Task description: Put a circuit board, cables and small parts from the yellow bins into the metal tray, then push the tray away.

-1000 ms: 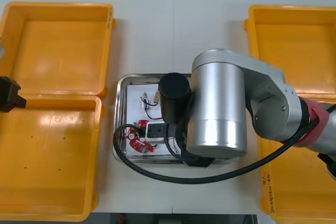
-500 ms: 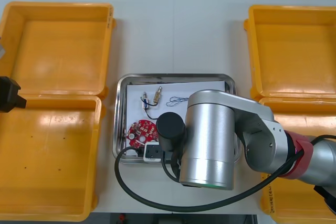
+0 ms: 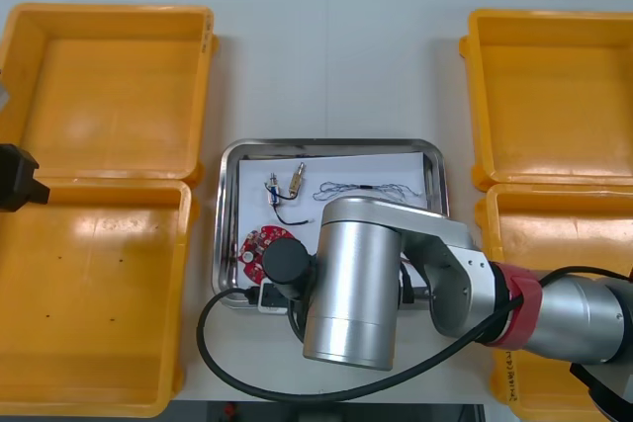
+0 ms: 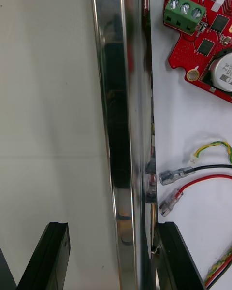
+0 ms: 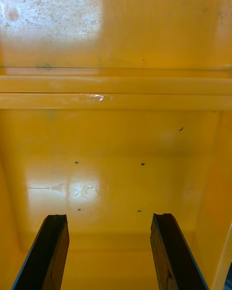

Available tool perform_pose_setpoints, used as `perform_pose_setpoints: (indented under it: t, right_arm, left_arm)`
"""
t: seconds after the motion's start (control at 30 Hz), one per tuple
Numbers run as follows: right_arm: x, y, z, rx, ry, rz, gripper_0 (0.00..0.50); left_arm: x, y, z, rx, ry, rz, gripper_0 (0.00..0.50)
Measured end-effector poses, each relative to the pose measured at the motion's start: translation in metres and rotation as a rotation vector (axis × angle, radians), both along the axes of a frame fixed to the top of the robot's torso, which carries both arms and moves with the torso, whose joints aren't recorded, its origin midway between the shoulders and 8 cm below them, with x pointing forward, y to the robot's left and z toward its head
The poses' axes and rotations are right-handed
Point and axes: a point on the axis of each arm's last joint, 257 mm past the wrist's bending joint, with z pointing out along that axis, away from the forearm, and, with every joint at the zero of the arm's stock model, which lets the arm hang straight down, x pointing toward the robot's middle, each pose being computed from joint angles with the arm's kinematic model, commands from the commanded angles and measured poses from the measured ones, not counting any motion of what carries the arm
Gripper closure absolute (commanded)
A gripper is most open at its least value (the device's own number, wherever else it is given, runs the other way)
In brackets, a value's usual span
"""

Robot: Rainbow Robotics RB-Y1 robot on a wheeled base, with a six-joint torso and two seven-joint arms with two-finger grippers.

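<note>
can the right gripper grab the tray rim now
Probably yes: the right gripper, open, straddles the metal tray rim, one finger each side, nothing between. The left gripper hangs over a yellow bin.

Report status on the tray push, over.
Right gripper open, fingers astride metal tray's near rim. Left gripper open, parked over a left yellow bin. Circuit board, cables inside tray. Nothing in the way beyond it.

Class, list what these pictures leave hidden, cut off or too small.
1. Front view: right arm hides the tray's near right corner.
2. Right wrist view: the edge cuts off board and cables beside the open right gripper astride the tray's rim.
3. Front view: small parts too small to identify.
4. Left gripper, open, over a bin.
</note>
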Motion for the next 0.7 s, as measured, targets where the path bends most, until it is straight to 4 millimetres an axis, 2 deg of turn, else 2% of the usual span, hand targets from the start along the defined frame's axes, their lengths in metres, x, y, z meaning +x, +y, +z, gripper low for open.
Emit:
perform_pose_setpoints:
  t: [0.33,0.7]
  right_arm:
    - [0.009,0.004,-0.006,0.007,-0.029,-0.005,0.0]
    - [0.01,0.007,-0.012,0.015,-0.028,0.0,0.0]
  left_arm:
    - [0.0,0.0,0.0,0.0,0.0,0.0,0.0]
    - [0.0,0.0,0.0,0.0,0.0,0.0,0.0]
